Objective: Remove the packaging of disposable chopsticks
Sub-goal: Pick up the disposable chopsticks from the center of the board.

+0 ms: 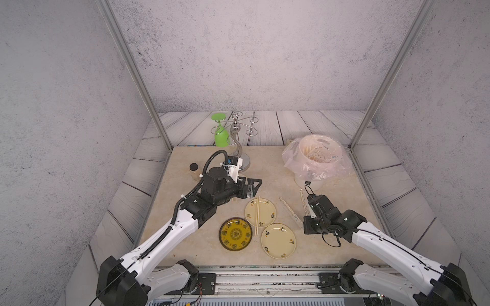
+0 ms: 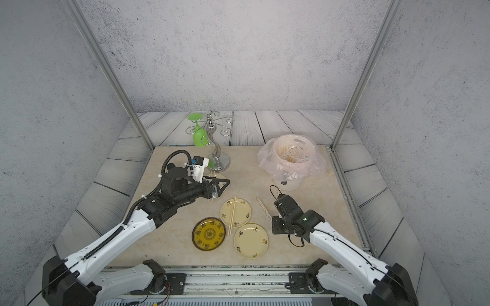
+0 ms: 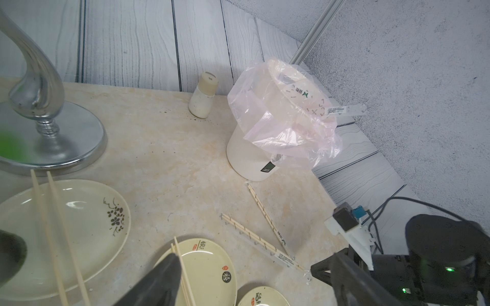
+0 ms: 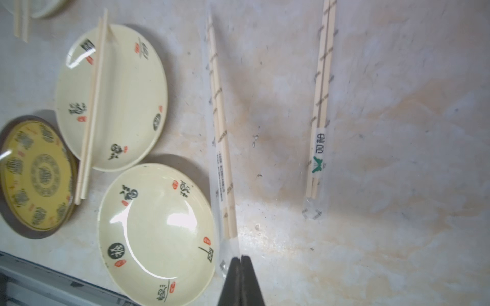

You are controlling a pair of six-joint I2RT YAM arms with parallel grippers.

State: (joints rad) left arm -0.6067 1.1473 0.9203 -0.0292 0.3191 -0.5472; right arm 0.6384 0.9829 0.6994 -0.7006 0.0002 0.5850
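Observation:
Two wrapped pairs of disposable chopsticks lie on the table right of the plates, each in clear printed packaging. In a top view the nearer sleeve runs diagonally toward my right gripper. That gripper is shut, pinching the empty clear end of the packaging beside the lower cream plate. A bare pair of chopsticks rests across another cream plate. My left gripper hovers open near the rack's base, holding nothing.
A white bin with a pinkish bag stands at the back right with sleeves inside. A chrome glass rack holds a green glass. A yellow plate, a jar and a shaker also stand here. Under the left arm, a plate carries chopsticks.

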